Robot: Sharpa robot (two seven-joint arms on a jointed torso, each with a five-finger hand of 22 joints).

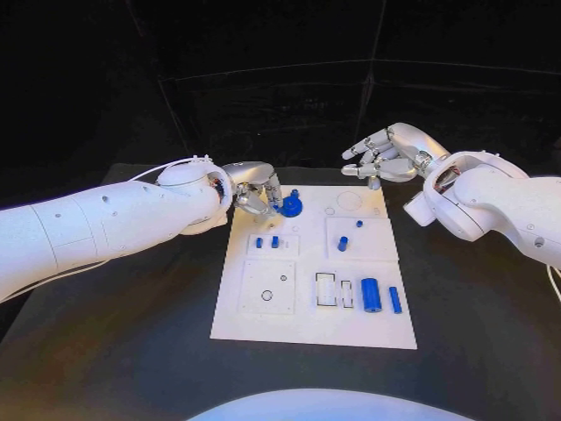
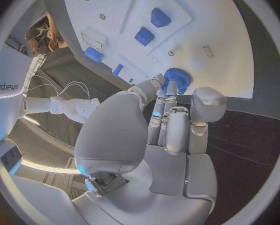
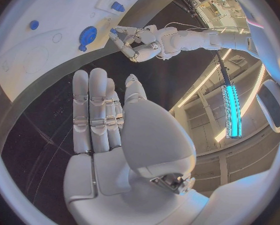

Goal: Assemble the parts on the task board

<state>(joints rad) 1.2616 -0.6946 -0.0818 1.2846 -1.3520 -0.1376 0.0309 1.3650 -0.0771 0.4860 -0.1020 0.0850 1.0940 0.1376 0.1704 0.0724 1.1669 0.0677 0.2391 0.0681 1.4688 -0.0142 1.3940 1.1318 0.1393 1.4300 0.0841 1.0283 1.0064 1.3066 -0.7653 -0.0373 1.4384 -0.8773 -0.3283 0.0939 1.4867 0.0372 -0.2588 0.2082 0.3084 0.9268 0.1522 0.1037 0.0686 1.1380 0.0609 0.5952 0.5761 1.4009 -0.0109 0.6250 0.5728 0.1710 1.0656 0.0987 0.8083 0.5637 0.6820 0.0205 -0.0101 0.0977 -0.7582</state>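
Observation:
The white task board (image 1: 308, 329) lies in the middle of the black table. A round blue gear part (image 1: 291, 207) stands at its far left end. My left hand (image 1: 258, 195) hovers right beside it. The fingertips (image 2: 167, 85) pinch a small blue part, short of the gear. In the right wrist view a small gap separates the gear (image 3: 87, 36) from the left hand (image 3: 137, 42). My right hand (image 1: 384, 158) is held above the board's far right corner, its fingers (image 3: 93, 110) close together and empty.
Small blue pegs (image 1: 266, 242) stand on the board's left side. Two more (image 1: 343, 244) are in the right panel. A blue cylinder (image 1: 371, 295) and a blue bar (image 1: 394, 300) lie near the front, beside rectangular slots (image 1: 325, 289). Black table surrounds the board.

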